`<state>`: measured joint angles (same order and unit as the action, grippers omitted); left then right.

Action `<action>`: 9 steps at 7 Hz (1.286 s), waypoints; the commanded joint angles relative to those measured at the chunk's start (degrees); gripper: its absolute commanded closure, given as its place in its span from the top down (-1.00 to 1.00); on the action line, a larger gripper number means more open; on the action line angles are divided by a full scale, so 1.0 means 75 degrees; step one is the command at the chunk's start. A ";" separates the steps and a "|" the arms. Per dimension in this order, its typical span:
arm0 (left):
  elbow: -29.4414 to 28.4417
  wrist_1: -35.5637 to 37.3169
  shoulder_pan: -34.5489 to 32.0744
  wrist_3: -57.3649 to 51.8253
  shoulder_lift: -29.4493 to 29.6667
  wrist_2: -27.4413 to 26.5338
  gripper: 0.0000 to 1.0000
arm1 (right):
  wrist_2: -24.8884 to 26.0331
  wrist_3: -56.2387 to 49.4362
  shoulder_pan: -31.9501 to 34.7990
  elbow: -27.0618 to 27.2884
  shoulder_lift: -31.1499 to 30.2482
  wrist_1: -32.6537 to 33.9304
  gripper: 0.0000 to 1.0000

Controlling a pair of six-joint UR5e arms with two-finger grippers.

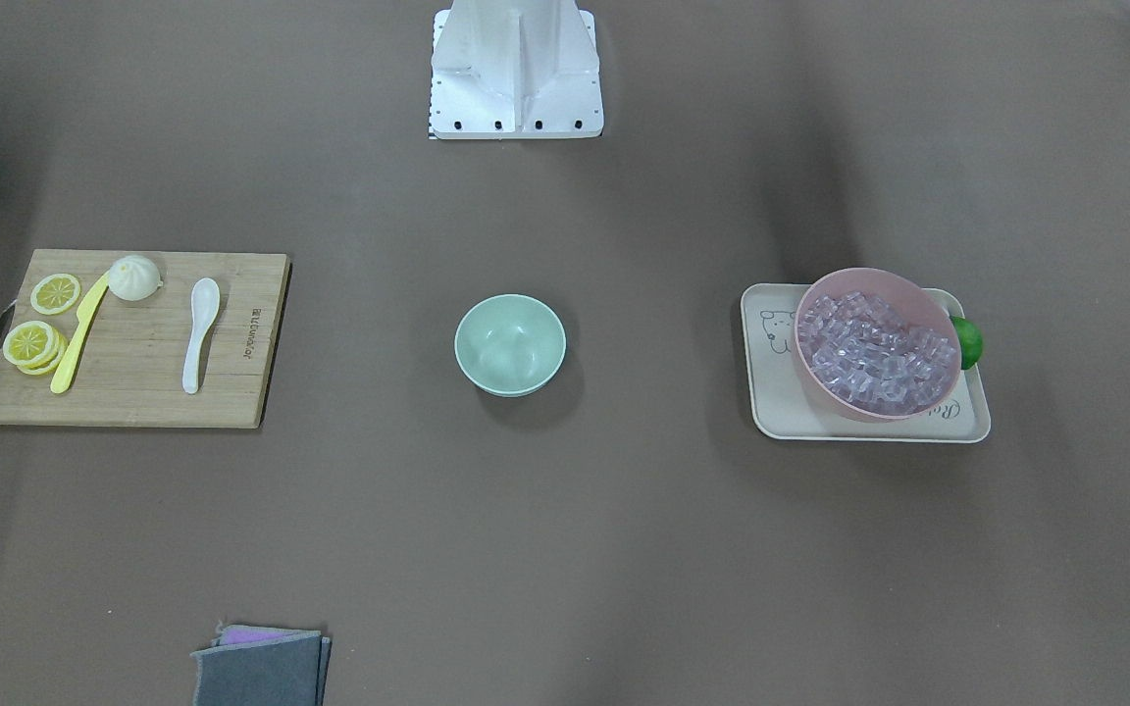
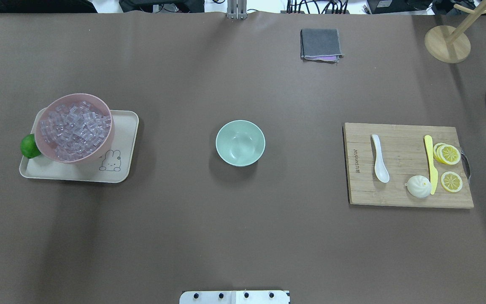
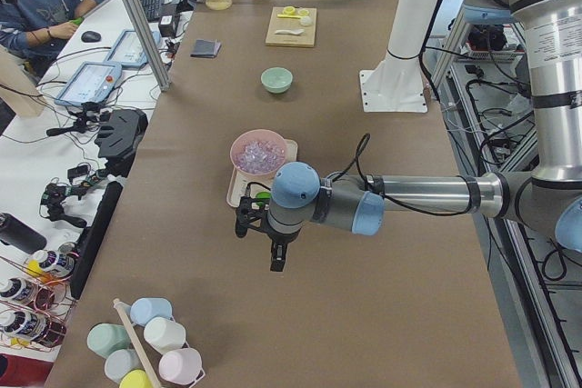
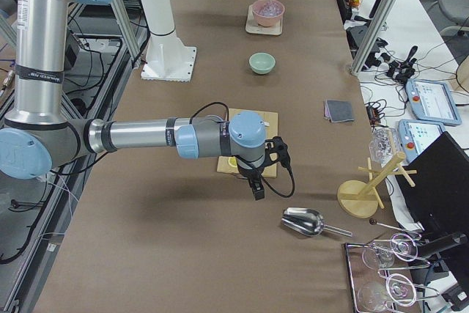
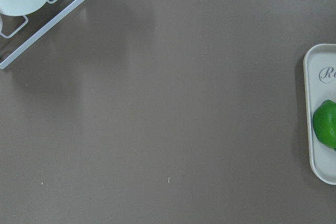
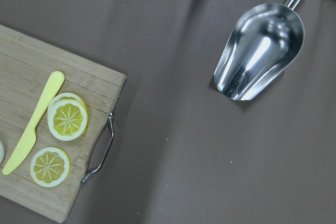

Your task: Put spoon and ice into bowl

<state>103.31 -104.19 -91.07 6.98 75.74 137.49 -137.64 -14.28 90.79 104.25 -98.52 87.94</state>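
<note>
The white spoon (image 2: 379,158) lies on a wooden cutting board (image 2: 399,196) on the table's right. The mint-green bowl (image 2: 240,142) stands mid-table with nothing in it (image 1: 510,345). The ice (image 2: 74,126) fills a pink bowl (image 2: 99,153) on a cream tray (image 2: 122,126) at the left. My left gripper (image 3: 277,256) hangs over bare table beyond the tray's outer end. My right gripper (image 4: 258,190) hangs past the board's outer end. Both show only in side views, so I cannot tell if they are open or shut.
The board also holds a yellow knife (image 2: 430,164), lemon slices (image 2: 449,154) and a white bun (image 2: 419,186). A lime (image 2: 28,146) sits on the tray. A metal scoop (image 6: 260,51), a wooden stand (image 2: 447,42), a grey cloth (image 2: 319,43) and a cup rack (image 5: 31,3) lie around.
</note>
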 commanded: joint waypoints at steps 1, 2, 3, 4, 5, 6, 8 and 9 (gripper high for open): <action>0.0019 -0.0006 0.0002 0.0042 -0.0055 0.0031 0.96 | -0.0069 -0.0029 0.0000 0.0044 -0.0047 0.0006 1.00; 0.0007 -0.0006 0.0002 0.0054 -0.0055 0.0031 0.96 | -0.0232 -0.0029 0.0000 0.0033 -0.0059 0.0006 1.00; 0.0054 -0.0006 -0.0010 0.0112 -0.0055 0.0031 0.96 | -0.0223 0.0005 0.0012 0.0022 -0.0082 -0.0006 1.00; 0.0043 -0.0006 0.0002 0.0124 -0.0055 0.0031 0.96 | -0.0222 0.0006 0.0012 0.0068 -0.0082 -0.0006 1.00; 0.0042 -0.0018 0.0002 0.0275 -0.0055 0.0043 0.96 | -0.0234 0.0006 0.0012 0.0126 -0.0082 -0.0006 1.00; 0.0054 -0.0018 0.0014 0.0474 -0.0043 0.0043 0.96 | -0.0315 0.0006 0.0000 0.0150 -0.0094 -0.0006 1.00; 0.0043 -0.0030 0.0014 0.0441 -0.0055 0.0159 0.96 | -0.0409 -0.0053 0.0012 0.0150 -0.0117 -0.0006 1.00; 0.0042 -0.0029 0.0014 0.0417 -0.0055 0.0183 0.95 | -0.0688 -0.0030 0.0000 0.0150 -0.0222 -0.0018 1.00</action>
<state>103.66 -104.42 -90.97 10.21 75.34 138.45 -140.92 -14.58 90.85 105.37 -99.53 87.85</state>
